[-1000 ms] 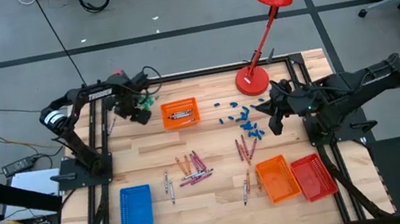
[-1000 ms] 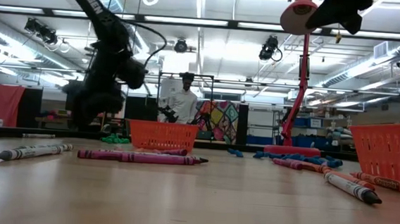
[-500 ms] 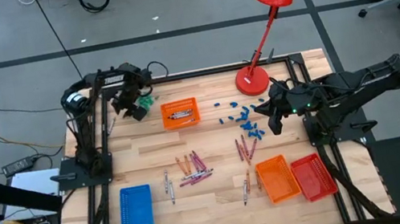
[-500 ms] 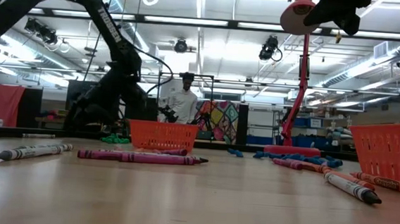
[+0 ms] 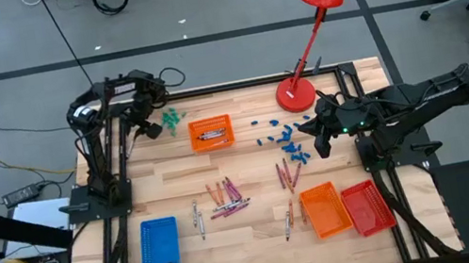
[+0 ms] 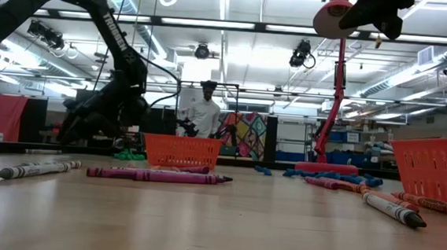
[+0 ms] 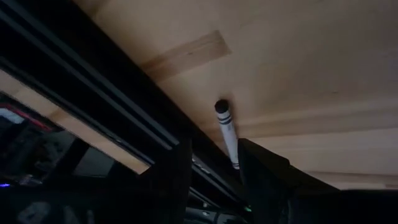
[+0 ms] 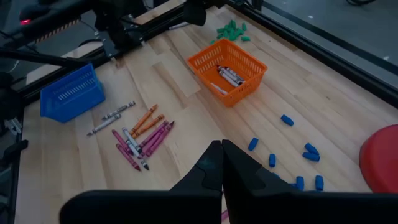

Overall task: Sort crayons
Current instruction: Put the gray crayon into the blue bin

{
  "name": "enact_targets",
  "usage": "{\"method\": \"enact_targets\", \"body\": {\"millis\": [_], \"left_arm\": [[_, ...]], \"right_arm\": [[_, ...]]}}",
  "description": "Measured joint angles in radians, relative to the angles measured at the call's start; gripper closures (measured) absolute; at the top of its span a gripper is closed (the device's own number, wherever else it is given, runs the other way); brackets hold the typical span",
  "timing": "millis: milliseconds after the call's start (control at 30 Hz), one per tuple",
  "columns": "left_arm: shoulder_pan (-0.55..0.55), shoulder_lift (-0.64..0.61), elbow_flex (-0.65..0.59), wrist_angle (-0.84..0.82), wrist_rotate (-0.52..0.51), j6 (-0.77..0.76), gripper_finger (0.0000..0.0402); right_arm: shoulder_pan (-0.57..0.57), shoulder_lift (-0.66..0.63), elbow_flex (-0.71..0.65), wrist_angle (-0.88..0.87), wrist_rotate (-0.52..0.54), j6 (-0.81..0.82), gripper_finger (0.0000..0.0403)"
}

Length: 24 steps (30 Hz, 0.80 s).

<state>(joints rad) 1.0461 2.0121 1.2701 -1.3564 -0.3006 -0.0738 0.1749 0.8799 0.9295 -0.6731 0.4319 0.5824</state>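
Tabletop (image 7: 298, 68): grey-white crayon (image 7: 226, 132) lies flat, tip toward left gripper (image 7: 214, 168).

A light wooden table (image 5: 175, 175) is seen. Crayons (image 5: 226, 196) are scattered mid-table, well apart from the left gripper (image 5: 146, 127) and nearer the right gripper (image 5: 323, 147). Green pieces (image 5: 173, 117) lie just beside the left gripper; blue pieces (image 5: 289, 141) and a red lamp base (image 5: 295, 94) lie near the right one. Orange (image 5: 211, 132), blue (image 5: 160, 242), orange (image 5: 325, 209) and red trays (image 5: 367, 207) are set about.

A robotics lab or workshop, it seems. Beyond the pale wooden-plank table (image 5: 249, 162) lie a grey concrete floor (image 5: 214, 11), ceiling strip lights (image 6: 222, 26) and, indistinctly, a standing person (image 6: 205, 112).
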Motion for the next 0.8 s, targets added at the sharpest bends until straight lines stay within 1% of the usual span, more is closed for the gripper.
{"method": "enact_targets", "body": {"millis": [133, 300, 400, 533, 667, 800], "left_arm": [[-0.001, 0.025, 0.000, 0.003, 0.006, 0.005, 0.0260], [-0.027, 0.049, 0.000, -0.005, -0.017, 0.001, 0.0260], [-0.039, 0.054, 0.000, -0.009, 0.020, 0.004, 0.0260], [-0.047, 0.062, 0.000, -0.028, 0.024, 0.010, 0.0261], [-0.047, 0.064, 0.000, -0.034, 0.071, 0.016, 0.0270], [-0.096, 0.030, -0.003, -0.016, 0.083, 0.006, 0.0282]], "right_arm": [[0.000, 0.000, 0.000, 0.000, 0.001, 0.001, 0.0395], [0.000, 0.000, 0.000, 0.002, 0.001, 0.003, 0.0395], [0.000, 0.000, 0.000, 0.007, 0.002, 0.003, 0.0395], [0.000, 0.000, 0.000, 0.007, 0.005, 0.003, 0.0395], [0.000, 0.000, 0.000, 0.007, 0.004, 0.003, 0.0395], [0.000, 0.000, 0.000, 0.008, 0.012, 0.017, 0.0395]]}}
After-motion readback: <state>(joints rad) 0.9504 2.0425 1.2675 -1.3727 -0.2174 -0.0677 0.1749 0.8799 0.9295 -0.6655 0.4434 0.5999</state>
